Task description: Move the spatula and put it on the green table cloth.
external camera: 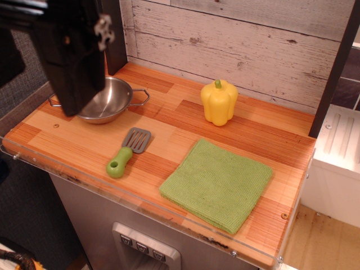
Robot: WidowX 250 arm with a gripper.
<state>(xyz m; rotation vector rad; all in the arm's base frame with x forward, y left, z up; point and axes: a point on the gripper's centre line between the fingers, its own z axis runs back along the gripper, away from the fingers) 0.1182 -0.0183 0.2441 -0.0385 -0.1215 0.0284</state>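
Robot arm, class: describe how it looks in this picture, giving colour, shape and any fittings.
The robot arm is a blocky, matt black body with flat sides, filling the upper left corner. A small silver metal fitting sits on its right edge. The gripper's fingers cannot be made out.

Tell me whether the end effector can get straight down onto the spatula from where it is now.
No. The spatula lies flat on the bare wooden counter with nothing over it; the metal bowl and green table cloth sit apart from it. The end effector hangs to the left of the spatula, not above it, its fingertips not clearly visible.

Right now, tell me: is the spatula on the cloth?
No, the spatula lies on bare wood left of the cloth, not touching it.
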